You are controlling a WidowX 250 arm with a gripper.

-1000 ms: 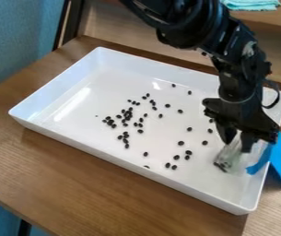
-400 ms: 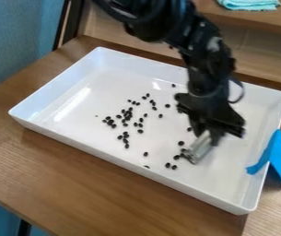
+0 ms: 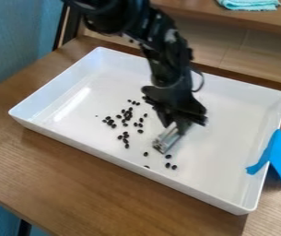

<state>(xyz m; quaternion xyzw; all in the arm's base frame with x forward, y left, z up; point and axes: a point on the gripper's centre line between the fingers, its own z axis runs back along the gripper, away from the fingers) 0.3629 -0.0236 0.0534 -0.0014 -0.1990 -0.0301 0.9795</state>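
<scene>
The black two-finger gripper pinched a clear and silvery tube-shaped tool by its upper end, over the near middle of a shallow white rectangular tray. Small black oval beans lay mostly to the tool's left, with a few on its near side. Working well among them, I judged, called for a firm pinch, the lower end kept low without pressing hard on the tray floor, and slow, even strokes, since a quick one could have scattered the beans or twisted the smooth tool. It pointed down, toward the near left; its long axis slanted from the gripper on the far right, tilted rather than upright.
</scene>
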